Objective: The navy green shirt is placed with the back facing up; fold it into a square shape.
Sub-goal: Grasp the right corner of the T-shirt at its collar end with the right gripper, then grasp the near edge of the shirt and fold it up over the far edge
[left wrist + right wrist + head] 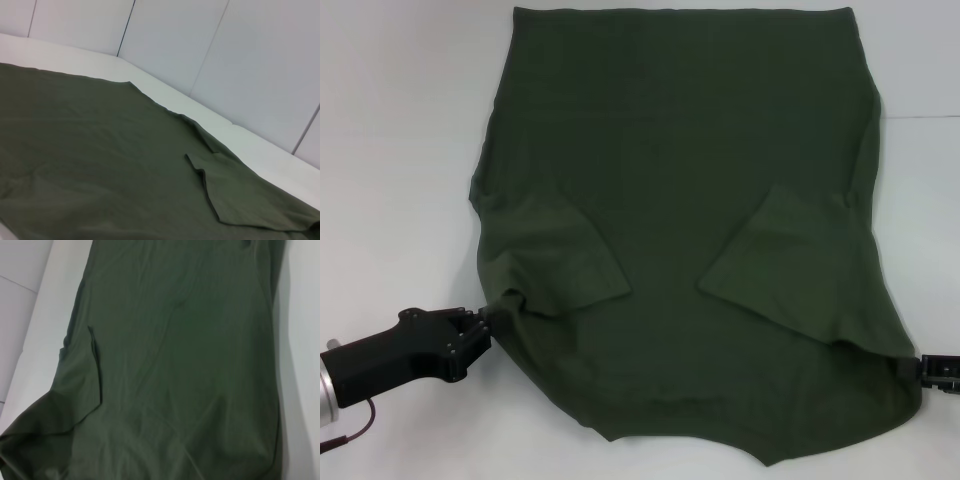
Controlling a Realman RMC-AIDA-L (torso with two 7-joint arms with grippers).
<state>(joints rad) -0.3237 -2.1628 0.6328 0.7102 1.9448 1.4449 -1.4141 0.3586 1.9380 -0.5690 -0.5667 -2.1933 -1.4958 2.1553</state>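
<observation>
Navy green shirt (680, 180) flat on white table (390, 120), both sleeves folded inward. Left gripper (480, 325) pinches near-left shoulder corner; right gripper (928, 368) at near-right corner, jaw state can't tell. Lift both corners evenly, keep fabric taut, carry toward far hem w/o dragging sleeves open.

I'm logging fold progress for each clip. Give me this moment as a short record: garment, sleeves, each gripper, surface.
garment: large dark olive-green short-sleeved shirt of soft matte fabric, spread flat
sleeves: both folded inward over the body, left sleeve, right sleeve
left gripper: at the shirt's near-left edge, touching bunched fabric
right gripper: at the shirt's near-right corner, mostly out of frame
surface: plain white table
fold stage: sleeves in, body not yet folded to a square
</observation>
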